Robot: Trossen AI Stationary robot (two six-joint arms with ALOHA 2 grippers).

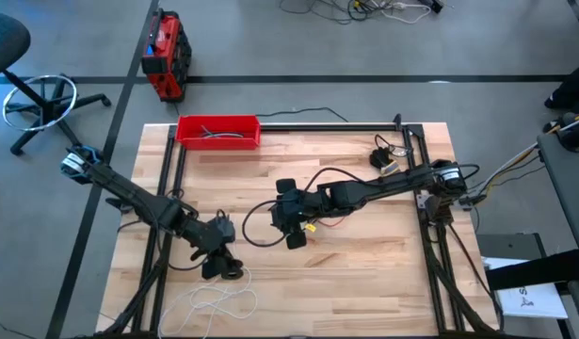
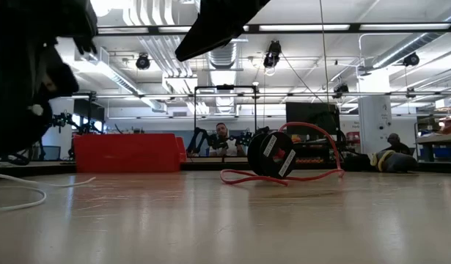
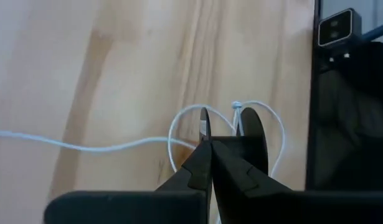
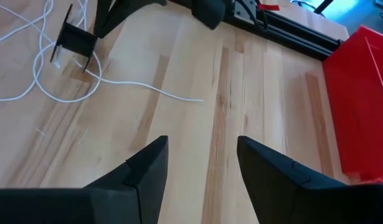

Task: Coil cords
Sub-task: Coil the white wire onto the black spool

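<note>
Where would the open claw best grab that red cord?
Probably by its black disc, not the red cord itself. The disc stands on edge on the table, rigid and thick, while the cord lies thin and floppy. The right claw, open, could come from above, closing across the disc's flat faces.

Looks like a large open robotics lab or workshop, given exposed ceiling ducts [image 2: 166, 44] and strip lights [image 2: 313, 28], further workbenches with arms behind a seated person [image 2: 222, 136], grey floor, rolling stool [image 1: 35, 94], red toolbox [image 1: 164, 55].
</note>
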